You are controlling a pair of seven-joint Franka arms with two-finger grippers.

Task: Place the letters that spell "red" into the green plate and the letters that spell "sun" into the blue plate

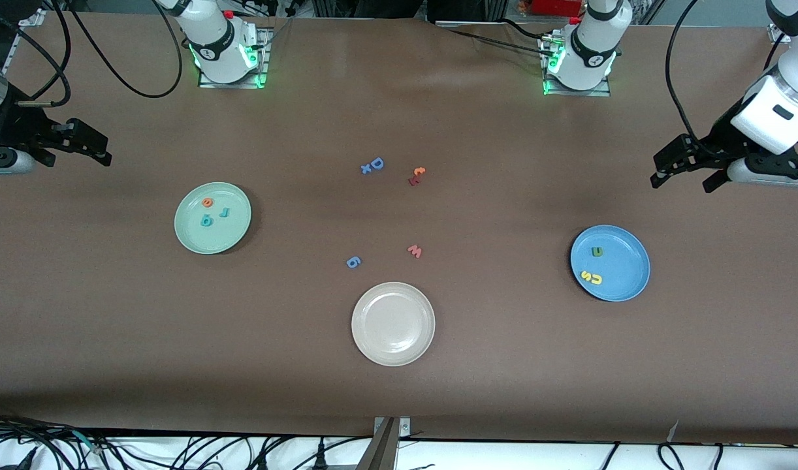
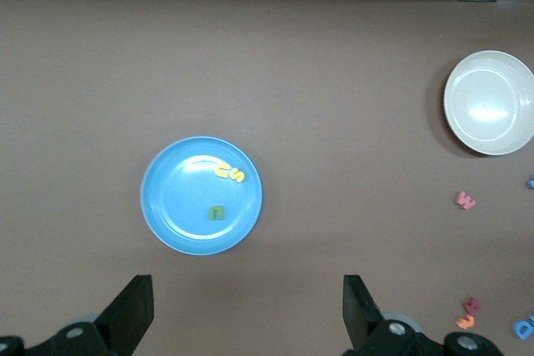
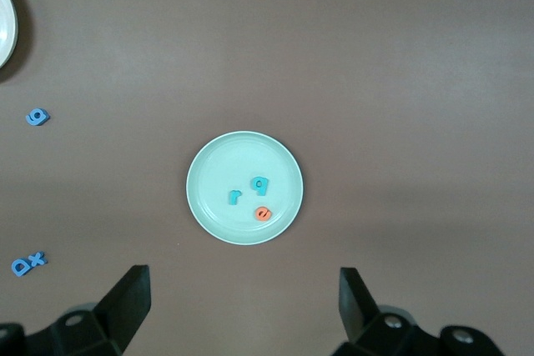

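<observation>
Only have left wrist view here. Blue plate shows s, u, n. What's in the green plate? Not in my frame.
Observer: The green plate holds three letters: teal r, orange e, teal d.
Operator: Anything left loose on the table?
Observer: Yes, distractors only: blue D with a small blue x, an orange-and-red pair, a blue g, a pink w.
Operator: Right pincer?
Observer: The right pincer hangs open and empty above the table, the green plate in its camera's view.
</observation>
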